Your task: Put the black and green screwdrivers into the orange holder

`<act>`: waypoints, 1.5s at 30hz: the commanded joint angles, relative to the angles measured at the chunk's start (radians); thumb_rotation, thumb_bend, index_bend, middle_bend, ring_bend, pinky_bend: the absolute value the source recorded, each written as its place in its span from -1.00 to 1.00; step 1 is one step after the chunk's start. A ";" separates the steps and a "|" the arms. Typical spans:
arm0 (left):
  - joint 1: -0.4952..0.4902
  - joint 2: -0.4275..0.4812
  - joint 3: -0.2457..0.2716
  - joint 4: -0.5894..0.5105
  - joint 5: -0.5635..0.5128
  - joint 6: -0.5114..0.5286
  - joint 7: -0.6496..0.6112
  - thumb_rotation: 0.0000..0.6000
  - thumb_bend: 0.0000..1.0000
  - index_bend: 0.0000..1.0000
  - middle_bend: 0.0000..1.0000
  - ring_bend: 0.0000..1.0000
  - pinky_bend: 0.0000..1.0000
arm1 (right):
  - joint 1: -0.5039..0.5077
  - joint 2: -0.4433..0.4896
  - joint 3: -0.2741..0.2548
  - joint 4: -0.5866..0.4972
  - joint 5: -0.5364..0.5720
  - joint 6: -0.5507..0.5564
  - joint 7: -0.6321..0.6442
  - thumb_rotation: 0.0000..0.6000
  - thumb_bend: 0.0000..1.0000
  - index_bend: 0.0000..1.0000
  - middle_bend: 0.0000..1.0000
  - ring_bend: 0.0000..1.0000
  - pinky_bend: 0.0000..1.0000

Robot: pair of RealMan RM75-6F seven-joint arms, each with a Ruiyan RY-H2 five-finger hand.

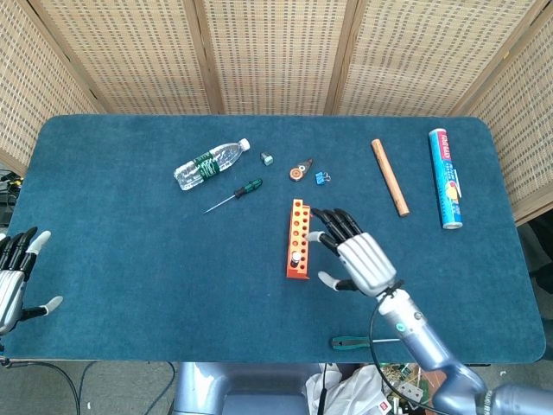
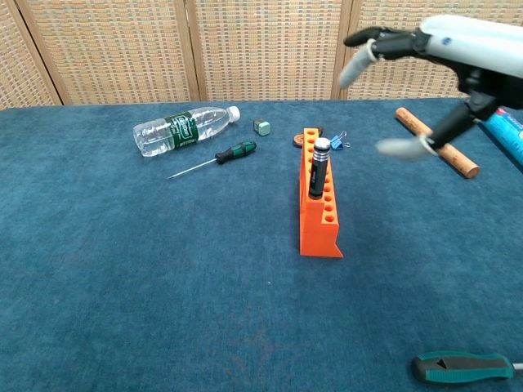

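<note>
Nearest the robot, at the bottom edge right of centre, a teal-handled screwdriver (image 1: 350,342) lies flat on the desk (image 1: 130,251), long axis left-right. The left hand (image 1: 15,277) idles at the far lower-left edge, fingers apart, holding nothing. The right hand (image 1: 354,257) hangs lower centre-right, fingers spread, empty, just right of the orange holder (image 1: 297,239) and clear of it. The holder's row of holes runs near-far, with one black screwdriver (image 2: 317,167) standing upright in it, handle up. Key relation: the black-and-green screwdriver (image 1: 235,194) lies up and left of the right hand, beyond the holder, well apart from it; its long axis is diagonal, handle upper right, tip lower left. The right hand is far nearer to it than the left, but the right hand is drawing back from the holder. Further back: one water bottle (image 1: 210,163), one small grey cube (image 1: 267,158), one round tape-like item (image 1: 299,171), one blue binder clip (image 1: 322,177), one wooden stick (image 1: 390,176), one blue roll (image 1: 444,177). Counts: three screwdrivers, one holder, two hands.
</note>
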 commanded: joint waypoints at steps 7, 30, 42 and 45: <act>0.002 0.002 0.002 -0.002 0.007 0.006 -0.002 1.00 -1.00 -1.00 -1.00 -1.00 -1.00 | -0.084 0.075 -0.117 -0.020 -0.032 -0.001 0.010 1.00 -0.74 -0.56 -1.00 -1.00 -1.00; 0.001 0.001 0.003 -0.002 0.005 0.001 0.002 1.00 -1.00 -1.00 -1.00 -1.00 -1.00 | -0.158 -0.009 -0.281 0.075 -0.073 -0.117 -0.204 1.00 -0.71 -0.33 -1.00 -1.00 -1.00; 0.000 -0.004 0.004 -0.003 0.007 0.000 0.016 1.00 -1.00 -1.00 -1.00 -1.00 -1.00 | -0.184 -0.079 -0.287 0.167 -0.121 -0.094 -0.177 1.00 -0.71 -0.27 -1.00 -1.00 -1.00; 0.000 -0.005 0.004 -0.004 0.005 0.000 0.017 1.00 -1.00 -1.00 -1.00 -1.00 -1.00 | -0.189 -0.091 -0.286 0.181 -0.115 -0.097 -0.183 1.00 -0.71 -0.24 -1.00 -1.00 -1.00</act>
